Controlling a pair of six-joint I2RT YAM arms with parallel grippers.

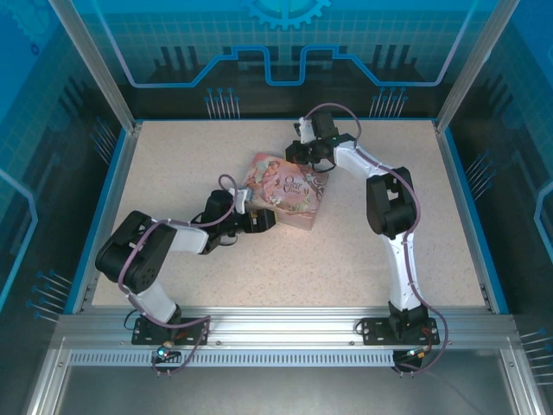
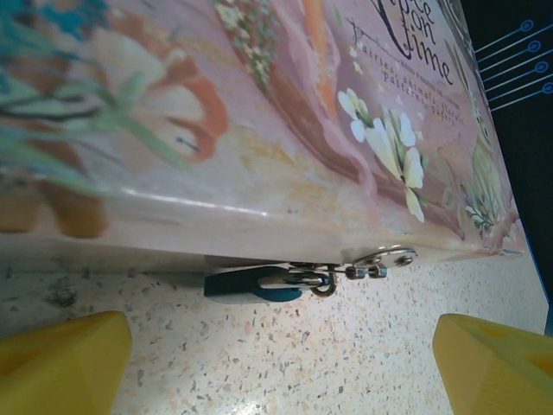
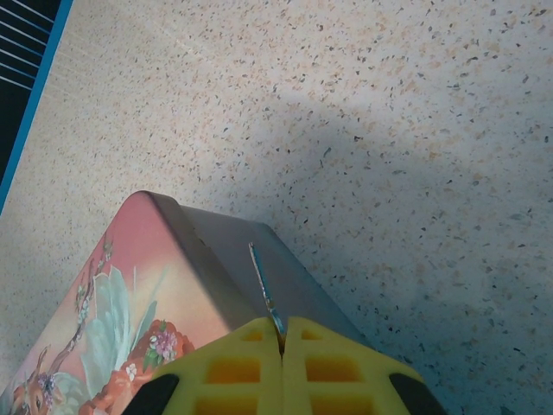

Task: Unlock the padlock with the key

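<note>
While in right tool [image 3: 282, 335], key [image 3: 262, 281] protruding

tin [image 2: 259, 130] behind padlock [image 2: 246, 284], bare table [image 2: 285, 363] in front

The right gripper [image 3: 282, 335] has its yellow fingers pressed tight together, pinching the key [image 3: 262, 285], whose thin blade pokes up over a corner of the pink tin [image 3: 130, 294]. The speckled tabletop [image 3: 389, 130] spreads beyond, its blue edge running past at the upper left.

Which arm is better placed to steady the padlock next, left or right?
Probably left. The left jaws stand open, facing the padlock lying by the tin. The right jaws are shut on the key, above a corner of the tin.
</note>
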